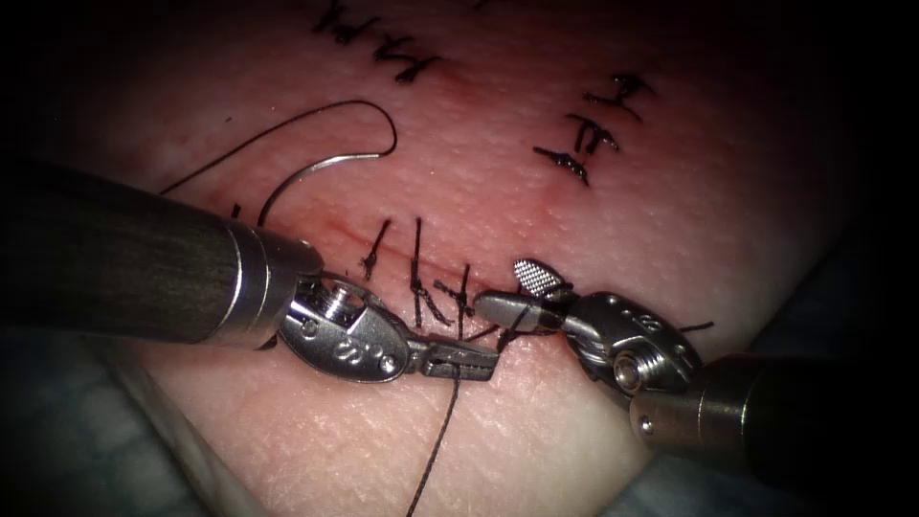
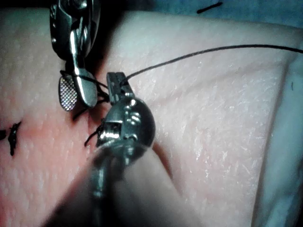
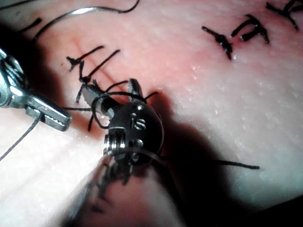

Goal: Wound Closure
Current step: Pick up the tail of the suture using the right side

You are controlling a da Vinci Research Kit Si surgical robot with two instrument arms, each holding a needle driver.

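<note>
Left tool (image 1: 469,361) at lower centre clamped on thread (image 1: 436,450), right tool (image 1: 517,292) at centre gaping with thread looped round it, needle (image 1: 321,172) lying loose on tissue (image 1: 536,421) at upper left, clear of the cut (image 1: 383,251)

The endoscope looks down from above and in front at the tissue (image 1: 574,440). Each wrist camera looks along its own shaft, very close. All three see the left tool (image 1: 471,361) meeting the right tool (image 1: 507,292), at 4 o'clock from the needle (image 1: 321,172).
</note>
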